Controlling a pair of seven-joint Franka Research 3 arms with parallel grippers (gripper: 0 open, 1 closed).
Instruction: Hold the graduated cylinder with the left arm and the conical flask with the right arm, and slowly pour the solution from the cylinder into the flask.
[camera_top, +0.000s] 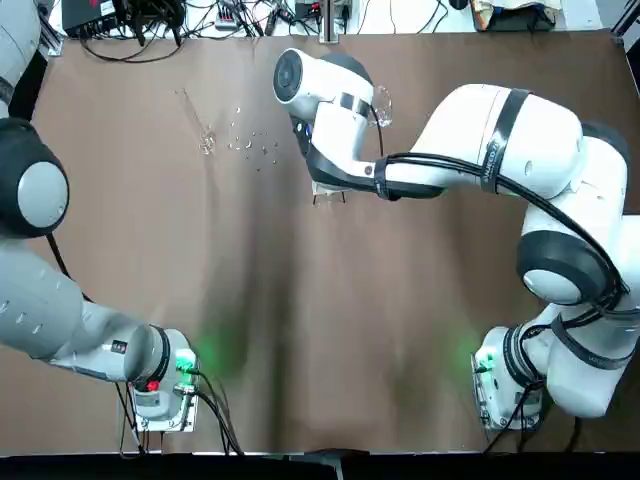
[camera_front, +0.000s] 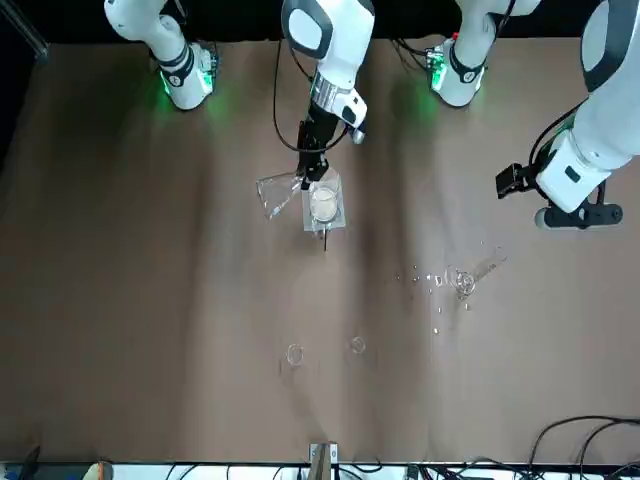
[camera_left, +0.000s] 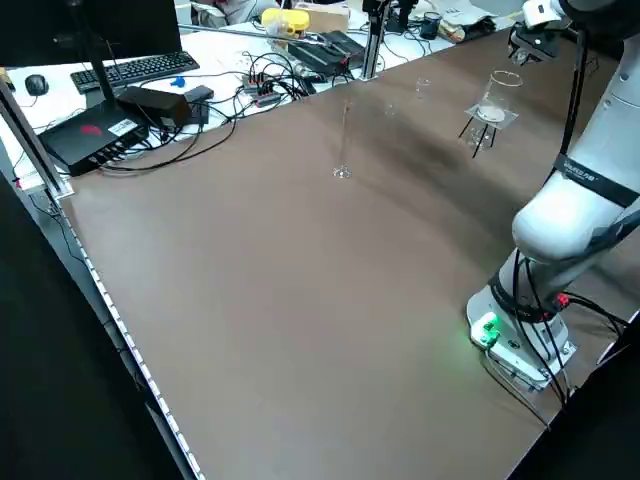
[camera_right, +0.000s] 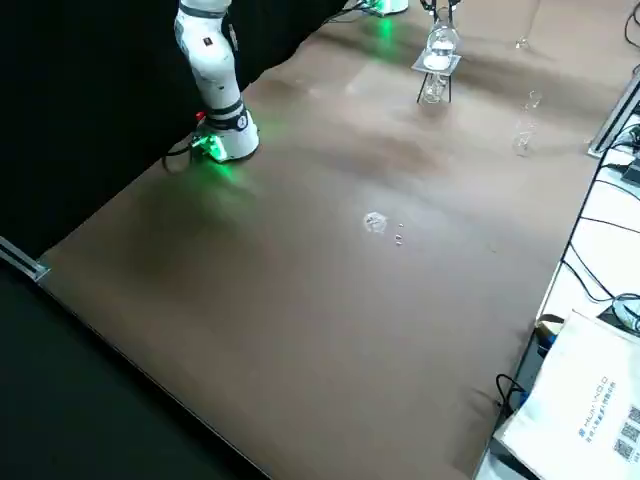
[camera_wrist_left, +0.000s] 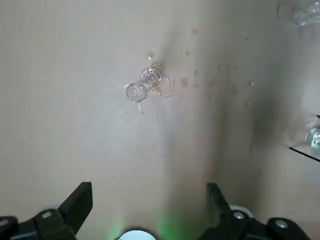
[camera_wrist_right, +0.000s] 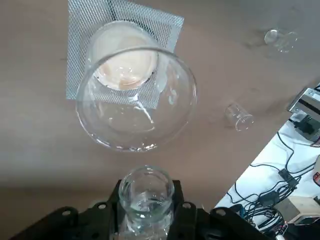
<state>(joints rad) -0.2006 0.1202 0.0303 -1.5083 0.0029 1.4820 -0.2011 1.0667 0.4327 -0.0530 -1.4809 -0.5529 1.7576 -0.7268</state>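
Two raised arms (camera_top: 480, 135): left end effector (camera_wrist_left: 150, 192) open over the table (camera_top: 320, 340), right end effector (camera_wrist_right: 148, 186) closed on a glass vessel (camera_wrist_right: 146, 202).

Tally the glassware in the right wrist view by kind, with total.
Large beaker: 1
Small beakers: 2
Flask, in the right end effector: 1
Total: 4

Left arm (camera_front: 602, 125) bent, jaws wide apart, right arm (camera_top: 490, 140) reaching inward, jaws gripping.
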